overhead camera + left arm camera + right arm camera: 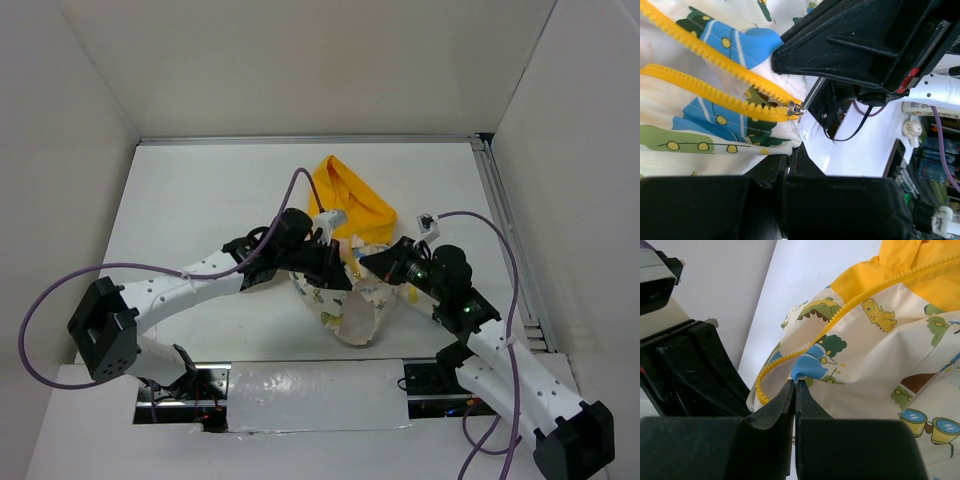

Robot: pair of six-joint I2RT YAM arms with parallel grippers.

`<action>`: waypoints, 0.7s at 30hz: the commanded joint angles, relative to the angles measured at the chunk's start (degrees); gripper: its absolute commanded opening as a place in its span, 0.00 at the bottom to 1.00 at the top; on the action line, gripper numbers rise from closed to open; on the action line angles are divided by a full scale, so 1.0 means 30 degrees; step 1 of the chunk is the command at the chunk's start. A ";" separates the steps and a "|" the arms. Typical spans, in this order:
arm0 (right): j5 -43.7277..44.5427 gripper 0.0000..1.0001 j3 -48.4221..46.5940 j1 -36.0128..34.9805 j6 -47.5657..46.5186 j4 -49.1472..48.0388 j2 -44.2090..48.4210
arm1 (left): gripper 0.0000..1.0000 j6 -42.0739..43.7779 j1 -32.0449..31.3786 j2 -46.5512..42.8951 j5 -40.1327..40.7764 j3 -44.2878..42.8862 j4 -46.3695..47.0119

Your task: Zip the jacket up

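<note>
**Q:** What do the wrist views add?

**A:** Left wrist view: the left gripper (789, 162), jaws pressed together on the edge of the jacket (690, 160), just below the zipper slider (796, 109), where the two yellow tooth rows (715, 55) meet. Right wrist view: the right gripper (795, 384), closed just short of a jacket fold beside the zipper.

**Q:** And the overhead view?

**A:** The jacket bunched mid-table (200, 200) between both grippers, with the yellow hood (350, 195) toward the far edge. Bare surface lies to the left. White walls (300, 70) close the far and side edges.

The white table (200, 190) carries 1 jacket (370, 295), crumpled near its middle, yellow hood apparently lying flat.
</note>
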State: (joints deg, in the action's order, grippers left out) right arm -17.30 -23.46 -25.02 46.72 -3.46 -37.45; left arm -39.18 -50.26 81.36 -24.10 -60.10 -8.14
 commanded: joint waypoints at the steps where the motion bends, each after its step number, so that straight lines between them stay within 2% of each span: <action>1: 0.2897 0.09 -0.1378 0.1102 -0.0717 -0.1314 -0.0404 | 0.00 -0.0180 0.0344 0.0709 -0.3746 0.0610 -0.3937; 2: 0.2721 0.13 -0.1320 0.1044 -0.1068 -0.0900 -0.0552 | 0.00 -0.0241 0.0579 0.0972 -0.3948 0.0318 -0.3995; 6: 0.1696 0.18 -0.1261 0.0751 -0.2504 0.0479 -0.1401 | 0.00 0.0256 0.0787 0.2261 -0.4272 -0.1000 -0.4228; 12: 0.2045 0.27 -0.1376 0.0049 -0.3121 0.1710 -0.2721 | 0.00 0.0345 0.0816 0.3433 -0.5004 -0.1706 -0.5516; 17: 0.4240 0.45 -0.3188 -0.1034 -0.5023 0.4606 -0.2720 | 0.00 -0.0094 0.0962 0.3991 -0.4860 -0.2230 -0.6629; 21: 0.6874 0.55 -0.4686 -0.3287 -0.5962 0.8151 -0.3364 | 0.00 -0.0533 0.1284 0.4285 -0.4624 -0.3082 -0.7685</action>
State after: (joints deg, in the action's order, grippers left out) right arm -4.19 -32.69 -31.35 33.10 12.69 -46.41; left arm -39.48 -47.29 93.78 -36.38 -65.89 -28.08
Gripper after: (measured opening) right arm 0.540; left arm 0.048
